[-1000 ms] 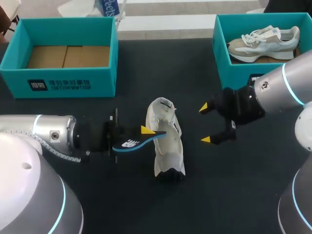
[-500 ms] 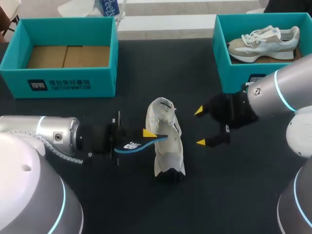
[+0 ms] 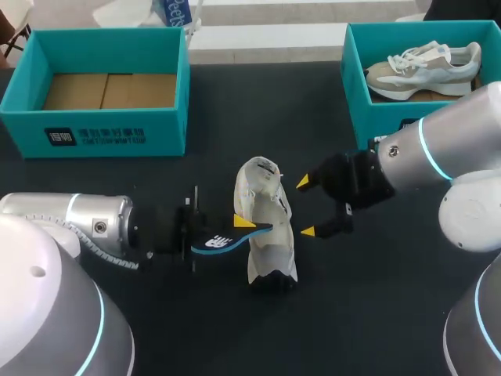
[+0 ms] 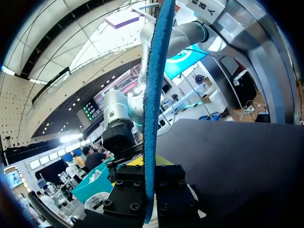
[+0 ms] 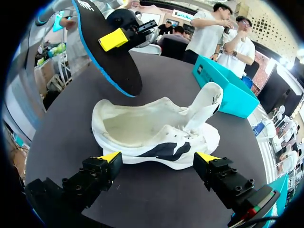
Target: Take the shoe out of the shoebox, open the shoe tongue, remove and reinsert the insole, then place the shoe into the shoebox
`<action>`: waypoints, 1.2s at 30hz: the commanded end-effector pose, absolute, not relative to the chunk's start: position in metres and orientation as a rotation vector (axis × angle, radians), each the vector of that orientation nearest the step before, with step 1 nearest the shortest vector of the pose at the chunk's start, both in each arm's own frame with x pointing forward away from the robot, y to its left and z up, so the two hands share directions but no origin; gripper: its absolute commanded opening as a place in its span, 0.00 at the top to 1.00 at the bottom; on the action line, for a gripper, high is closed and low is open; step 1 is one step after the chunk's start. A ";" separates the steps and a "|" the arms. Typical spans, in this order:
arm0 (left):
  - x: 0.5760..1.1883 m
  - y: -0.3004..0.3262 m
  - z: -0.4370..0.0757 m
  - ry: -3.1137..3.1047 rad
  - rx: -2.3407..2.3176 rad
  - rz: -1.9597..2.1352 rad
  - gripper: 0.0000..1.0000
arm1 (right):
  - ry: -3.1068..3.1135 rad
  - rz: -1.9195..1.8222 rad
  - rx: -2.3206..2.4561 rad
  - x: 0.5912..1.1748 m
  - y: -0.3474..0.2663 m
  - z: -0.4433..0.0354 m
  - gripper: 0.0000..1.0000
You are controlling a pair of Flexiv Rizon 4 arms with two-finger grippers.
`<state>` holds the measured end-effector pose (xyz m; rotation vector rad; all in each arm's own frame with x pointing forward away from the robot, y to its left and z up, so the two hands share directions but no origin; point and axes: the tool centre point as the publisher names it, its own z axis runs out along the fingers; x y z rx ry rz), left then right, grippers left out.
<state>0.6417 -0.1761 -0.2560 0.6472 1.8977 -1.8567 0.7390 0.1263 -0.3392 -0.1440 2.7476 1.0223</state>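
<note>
A white shoe (image 3: 266, 227) stands on its sole in the middle of the black table, its opening facing up. My left gripper (image 3: 243, 225) is shut on a blue-edged black insole (image 3: 223, 241), whose front end reaches the shoe's opening. In the left wrist view the insole (image 4: 153, 95) stands edge-on between the gripper's (image 4: 151, 194) fingers. My right gripper (image 3: 305, 207) hangs open just right of the shoe, not touching it. In the right wrist view the shoe (image 5: 156, 128) lies ahead of the gripper's (image 5: 157, 159) spread fingers, with the insole (image 5: 107, 47) above it.
A teal shoebox (image 3: 102, 133) with only a cardboard floor stands at the back left. At the back right a second teal shoebox (image 3: 356, 94) holds a beige and white shoe (image 3: 427, 66). Dark tabletop lies open in front of the shoe.
My right gripper has moved left, closer to the shoe, still open. The left gripper has pushed the insole slightly right and lower toward the shoe's opening.
</note>
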 end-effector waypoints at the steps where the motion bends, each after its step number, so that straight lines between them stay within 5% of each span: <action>1: 0.645 -0.177 -0.258 1.897 0.646 -1.860 1.00 | 2.755 0.997 -0.161 0.739 0.136 -0.339 0.00; 36: 0.649 -0.217 -0.285 1.852 0.588 -1.897 1.00 | 2.761 0.960 -0.187 0.733 0.135 -0.339 0.00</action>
